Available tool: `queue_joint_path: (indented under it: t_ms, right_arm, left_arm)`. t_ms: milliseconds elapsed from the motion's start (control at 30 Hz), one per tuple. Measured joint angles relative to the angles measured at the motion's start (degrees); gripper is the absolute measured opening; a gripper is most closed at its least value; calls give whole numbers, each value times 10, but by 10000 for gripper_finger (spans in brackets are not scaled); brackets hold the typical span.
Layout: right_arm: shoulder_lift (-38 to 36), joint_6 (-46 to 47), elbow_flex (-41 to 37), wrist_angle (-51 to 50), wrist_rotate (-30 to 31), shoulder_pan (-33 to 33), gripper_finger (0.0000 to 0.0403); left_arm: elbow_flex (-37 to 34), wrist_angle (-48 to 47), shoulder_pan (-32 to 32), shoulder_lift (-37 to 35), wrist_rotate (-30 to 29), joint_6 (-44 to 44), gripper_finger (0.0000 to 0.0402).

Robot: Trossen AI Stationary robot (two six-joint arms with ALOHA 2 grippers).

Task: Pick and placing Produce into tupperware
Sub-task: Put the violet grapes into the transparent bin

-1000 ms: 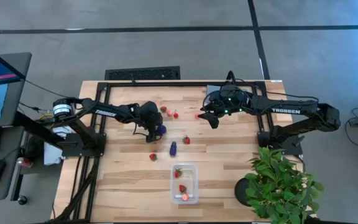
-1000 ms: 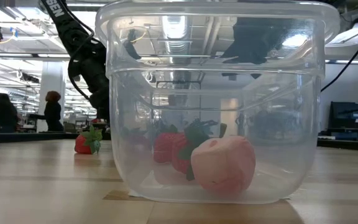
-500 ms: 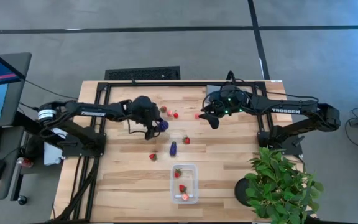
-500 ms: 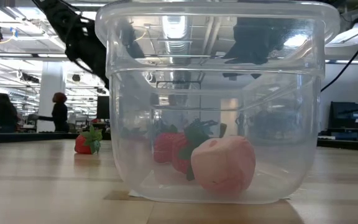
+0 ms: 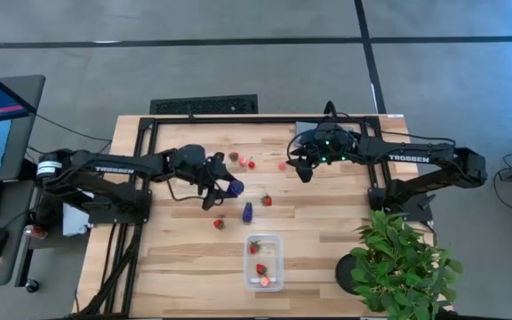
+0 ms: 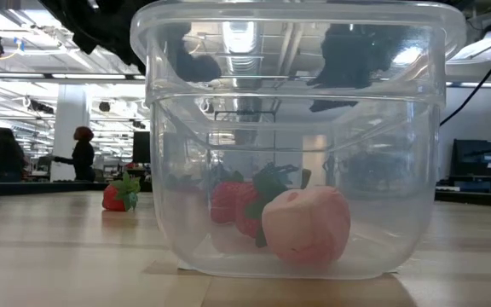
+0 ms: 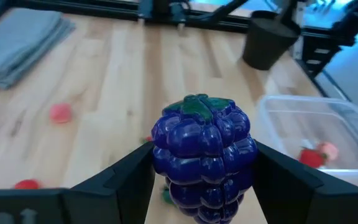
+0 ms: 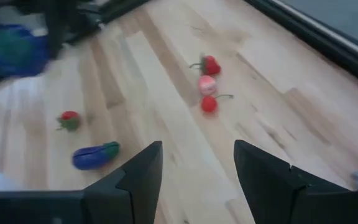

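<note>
Left gripper (image 7: 201, 180) jaws clenched on my grape bunch (image 7: 202, 155); right gripper (image 8: 194, 177) jaws released.
Grapes could slip before the container (image 5: 264, 261) at 5 o'clock.

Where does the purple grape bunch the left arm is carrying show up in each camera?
High view: purple grape bunch, left of centre.
Low view: not visible.
Left wrist view: centre, between the fingers.
Right wrist view: blurred blue shape.
Shared landmark: elongated purple fruit piece.
</note>
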Motion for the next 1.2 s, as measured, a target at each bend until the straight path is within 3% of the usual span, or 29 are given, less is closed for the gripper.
queue_joint_path:
  t_ms: [367,633,800,1000,1200]
  right_arm:
    - [0,11,0,-52,101,-22,220]
    - [0,20,0,-76,104,-48,220]
    - [0,-22,0,-72,90,-33,220]
    - [0,-56,-36,-4,71,-18,220]
    - [-9,-51,-117,135,30,-16,220]
  left_arm:
    - [0,38,-91,0,-62,-52,228]
    - [0,83,-157,0,-131,-89,228]
    - [4,96,-196,2,-186,-105,228]
    - [29,85,-224,15,-228,-107,228]
    - [71,75,-241,59,-237,-107,228]
